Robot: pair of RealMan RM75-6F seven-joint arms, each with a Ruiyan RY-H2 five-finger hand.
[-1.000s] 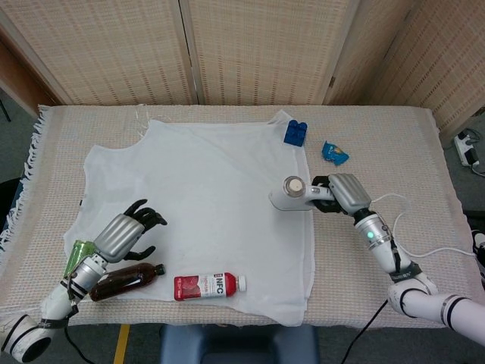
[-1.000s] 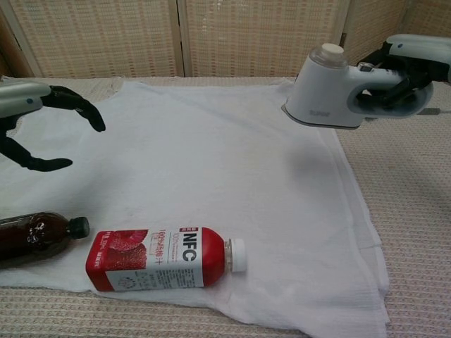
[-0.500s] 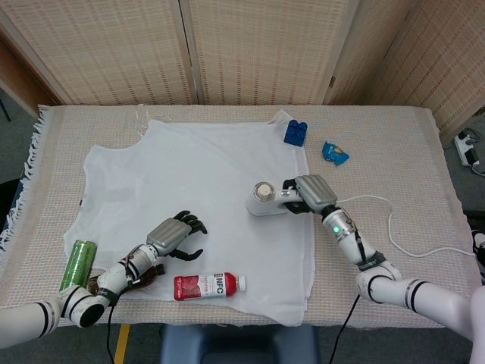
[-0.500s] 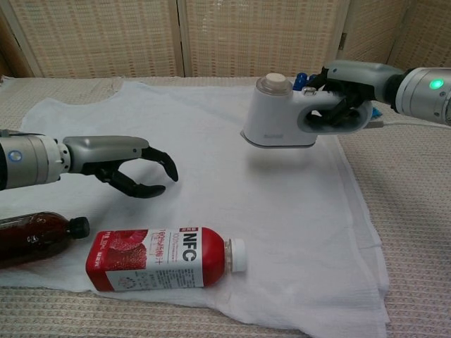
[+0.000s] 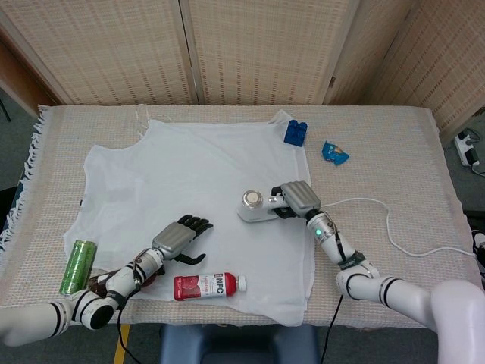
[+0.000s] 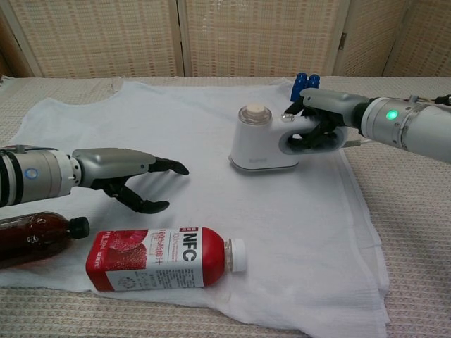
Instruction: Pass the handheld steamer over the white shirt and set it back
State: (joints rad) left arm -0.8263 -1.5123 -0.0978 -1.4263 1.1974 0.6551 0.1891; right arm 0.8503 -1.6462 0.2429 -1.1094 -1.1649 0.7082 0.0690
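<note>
The white shirt (image 5: 174, 182) (image 6: 197, 141) lies spread flat on the woven tablecloth. My right hand (image 5: 295, 199) (image 6: 320, 116) grips the handle of the white handheld steamer (image 5: 256, 206) (image 6: 264, 141), whose base sits on the shirt's right part. A white cord (image 5: 394, 227) trails from it to the right. My left hand (image 5: 180, 236) (image 6: 130, 176) rests its fingertips on the shirt's front left area, holding nothing, fingers apart and stretched forward.
A red NFC juice bottle (image 5: 206, 286) (image 6: 162, 258) lies on the shirt's front hem. A dark bottle (image 6: 35, 238) and a green can (image 5: 76, 265) lie at the front left. Blue blocks (image 5: 295, 132) and a blue packet (image 5: 334, 153) sit at the back right.
The right hand moved the steamer leftward and down until it met the shirt. The left hand swept right over the shirt and stretched its fingers out.
</note>
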